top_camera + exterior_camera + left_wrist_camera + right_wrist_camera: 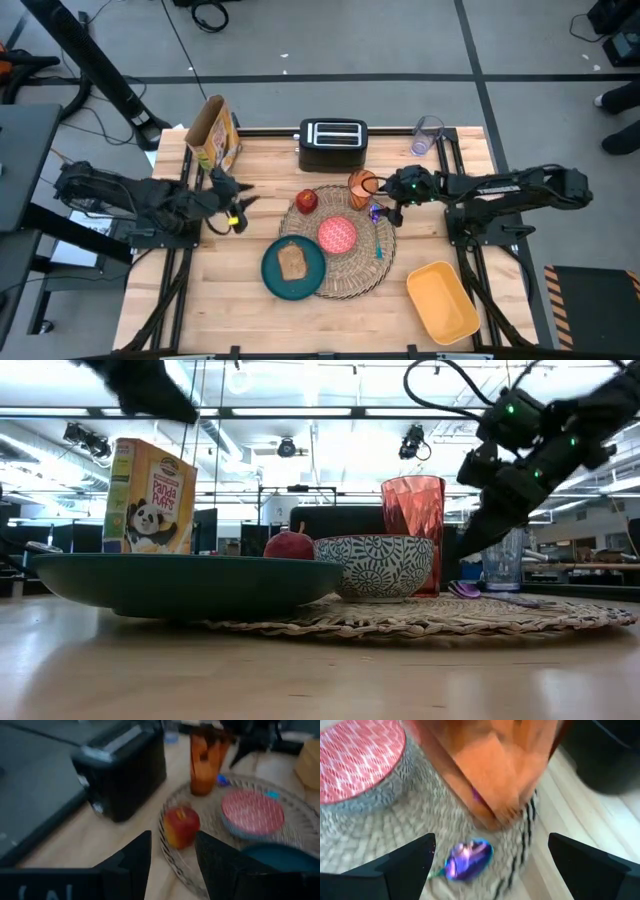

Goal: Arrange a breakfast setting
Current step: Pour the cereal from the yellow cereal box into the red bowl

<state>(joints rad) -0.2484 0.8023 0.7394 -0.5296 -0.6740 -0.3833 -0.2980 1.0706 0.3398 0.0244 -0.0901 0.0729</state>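
A round woven placemat (350, 270) lies mid-table. On its near left edge rests a teal plate (275, 275) with a toast slice (292, 262). On the mat stand a red bowl (337, 234), a red apple (306, 201) and an orange cup (362, 183), and a blue spoon (467, 860) lies beside the cup. My right gripper (392, 203) hovers open just right of the cup, above the spoon. My left gripper (236, 207) is open with nothing in it, left of the mat, and points toward the apple (181, 826).
A black toaster (333, 145) stands behind the mat at the far edge. A cereal box (213, 135) is at the far left, a clear cup (427, 135) at the far right, and a yellow container (442, 300) at the near right.
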